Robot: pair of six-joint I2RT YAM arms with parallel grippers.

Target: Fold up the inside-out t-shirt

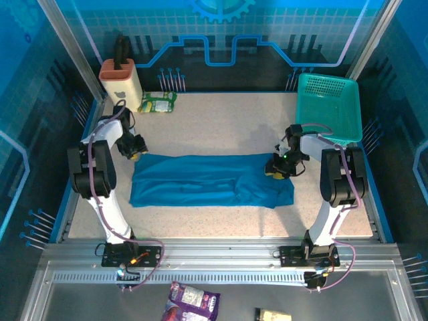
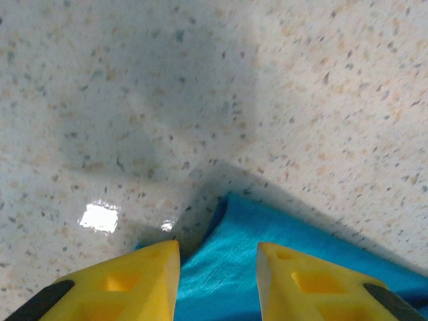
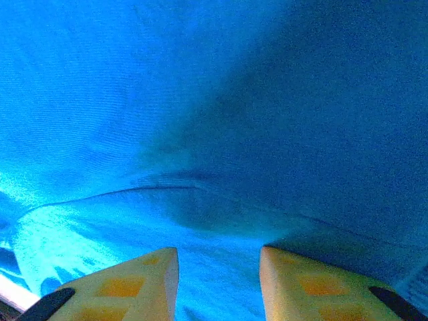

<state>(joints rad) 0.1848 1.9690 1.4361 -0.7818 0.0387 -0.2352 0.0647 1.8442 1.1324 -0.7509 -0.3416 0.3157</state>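
Draping speckled table [image 1: 221,127] (blue walls [image 1: 281,27]): t-shirt [image 1: 207,180]

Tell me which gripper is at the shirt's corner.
The left gripper: the shirt's corner lies just ahead of it, bare table beyond. The right gripper is over cloth at the other end.

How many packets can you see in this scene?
3. Green packet on the table, back left; purple packet and a cropped pale packet beyond its near edge. Others may be hidden.
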